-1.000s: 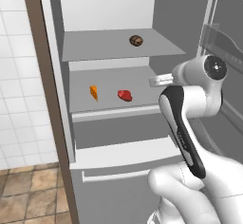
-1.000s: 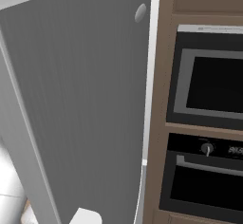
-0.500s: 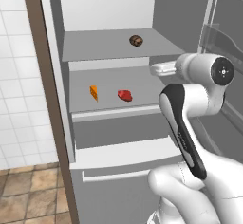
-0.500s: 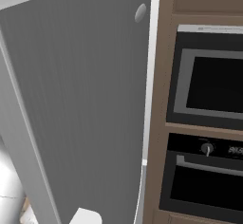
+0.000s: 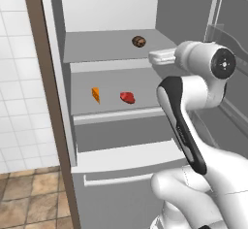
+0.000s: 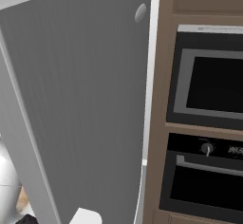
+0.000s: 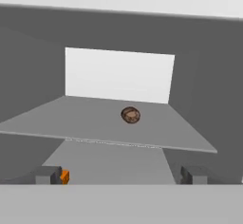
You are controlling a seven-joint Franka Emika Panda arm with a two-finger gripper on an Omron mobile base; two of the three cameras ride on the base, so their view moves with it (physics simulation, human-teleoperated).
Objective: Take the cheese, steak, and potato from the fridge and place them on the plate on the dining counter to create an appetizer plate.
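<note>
Fridge interior stands open to the arm, its left wall edge running down beside a brown cabinet post and white wall tiles; the door with its shelf bins is swung out on the right. Free room lies above each shelf, and the front lip of the upper shelf sits just ahead of the gripper, whose jaws stand wide apart with nothing between them.

On the upper shelf the potato sits alone, toward the right and back. On the shelf below, the cheese stands at left and the steak just to its right, apart from each other (both near the shelf's front half). Under them comes a drawer.

From the hand camera the potato lies straight ahead on the shelf, and a sliver of cheese peeks beside the left fingertip. The right base camera faces the grey outer face of the door, with a wall oven in brown cabinetry beyond it.
</note>
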